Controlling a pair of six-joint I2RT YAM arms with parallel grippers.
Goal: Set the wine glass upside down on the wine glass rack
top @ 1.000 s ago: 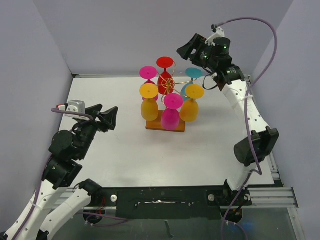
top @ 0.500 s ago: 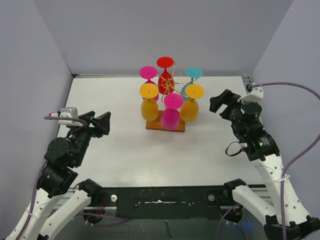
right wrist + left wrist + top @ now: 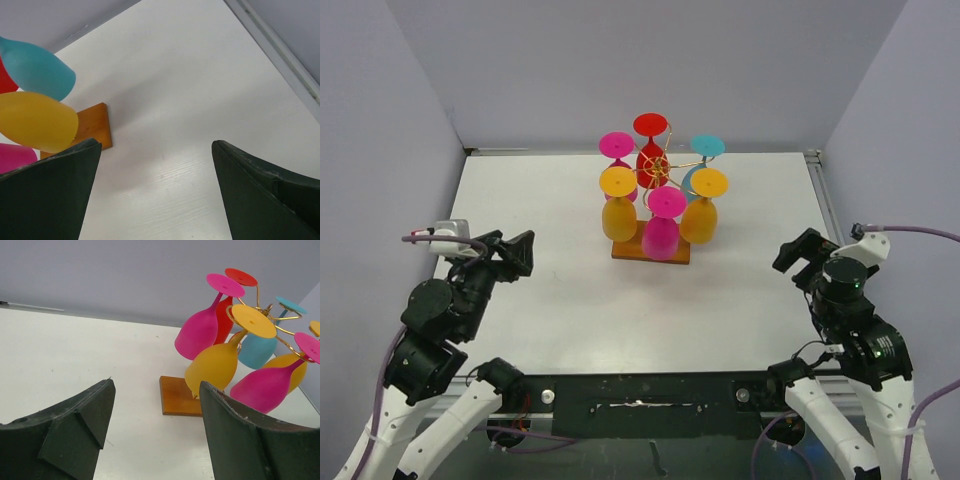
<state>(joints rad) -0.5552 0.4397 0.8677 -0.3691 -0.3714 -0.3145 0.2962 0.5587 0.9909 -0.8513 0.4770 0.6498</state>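
Wine glass rack [image 3: 657, 172]: a gold wire stand on a brown wooden base [image 3: 625, 251]. It stands on the bench [image 3: 540, 200] midway between the left and right edges, nearer the far edge than the near one. Six wine glasses hang inverted from its curled arms, feet uppermost and bowls tilted outward. They are the red glass [image 3: 649, 160] at the far side, the teal glass [image 3: 694, 182] toward the right, the left yellow glass [image 3: 618, 218], the right yellow glass [image 3: 698, 220], the near pink glass [image 3: 661, 235] and the far pink glass [image 3: 617, 146].

My left pincer [image 3: 510, 248] hovers by the bench's left edge. Its jaws are spread wide with nothing between them, and it points toward the rack. My right pincer [image 3: 807, 255] hovers by the right edge, likewise spread and empty, well apart from the rack.
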